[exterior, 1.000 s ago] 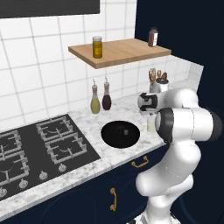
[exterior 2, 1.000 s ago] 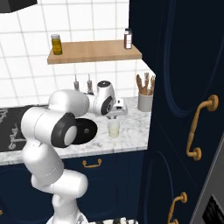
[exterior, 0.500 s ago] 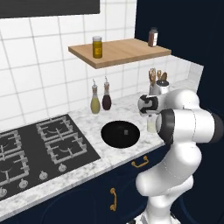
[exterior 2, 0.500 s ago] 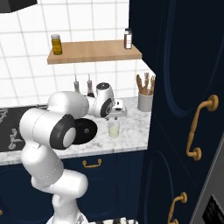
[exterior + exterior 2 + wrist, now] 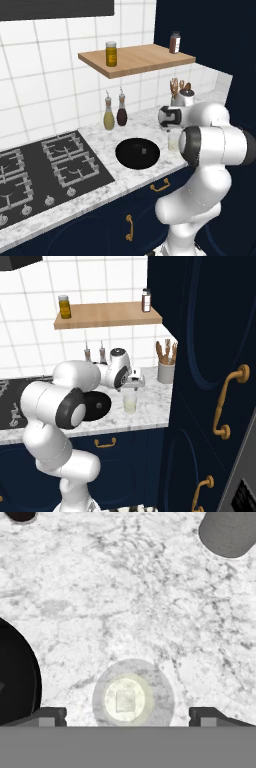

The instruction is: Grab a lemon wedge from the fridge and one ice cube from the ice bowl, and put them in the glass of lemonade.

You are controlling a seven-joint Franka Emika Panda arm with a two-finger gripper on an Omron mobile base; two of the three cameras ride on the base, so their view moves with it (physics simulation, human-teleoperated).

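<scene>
glass [image 5: 132, 699]: on the counter just right of the ice bowl [image 5: 137, 152], cube-ish lump floating inside
gripper [image 5: 127, 717]: right above glass, jaws wide apart, nothing held
handling: probably fragile and slick, grab low around the wall

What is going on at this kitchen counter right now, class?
The robot arm's gripper hangs directly over the glass of lemonade, jaws wide apart and holding nothing. A small pale cube sits in the drink, seen from above. The ice bowl lies beside the glass on the marble counter, with a grey utensil holder further along.
</scene>
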